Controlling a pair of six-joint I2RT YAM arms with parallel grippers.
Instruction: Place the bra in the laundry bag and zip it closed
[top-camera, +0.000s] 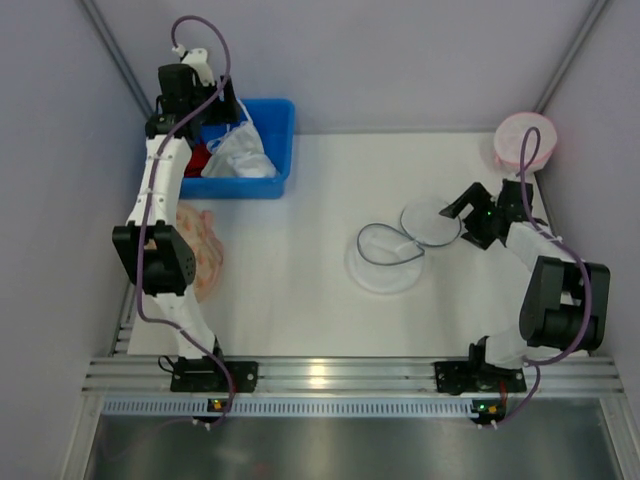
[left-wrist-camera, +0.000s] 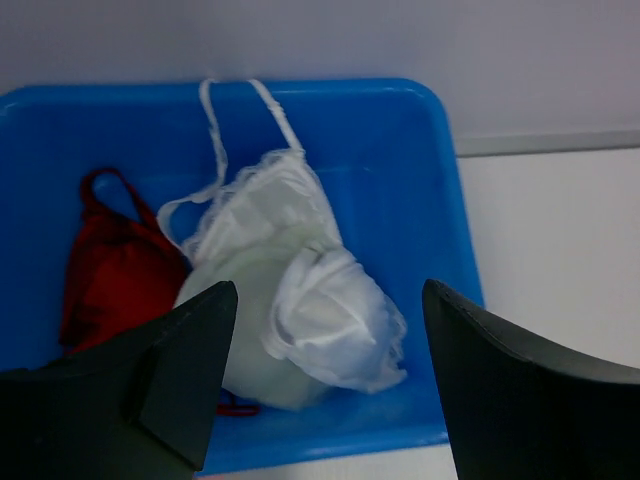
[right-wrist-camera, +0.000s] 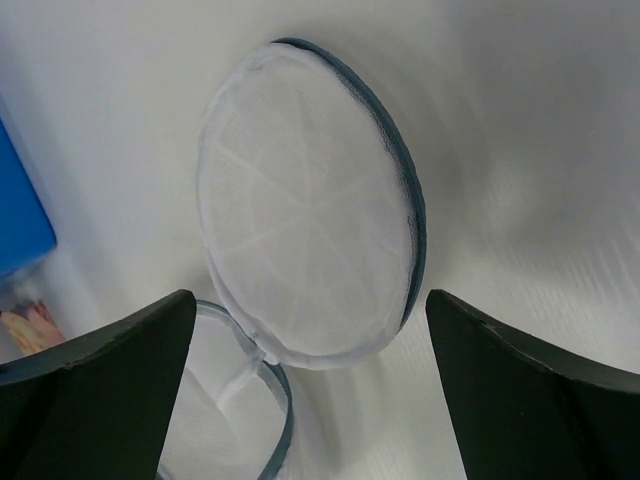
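With left claw (left-wrist-camera: 328, 300) spread above blue bin (left-wrist-camera: 420, 160) and right claw (right-wrist-camera: 310, 310) spread at laundry bag (right-wrist-camera: 310, 200), well apart from bin, shift to bin's left side and pinch only bra (left-wrist-camera: 115, 270), avoiding white garment (left-wrist-camera: 290, 290).

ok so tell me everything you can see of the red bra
The bra is dark-red soft fabric, crumpled in a heap in the left part of the blue bin. A thin red strap loops up from its top. The white garment lies against its right side, partly over it. Nothing grips it.
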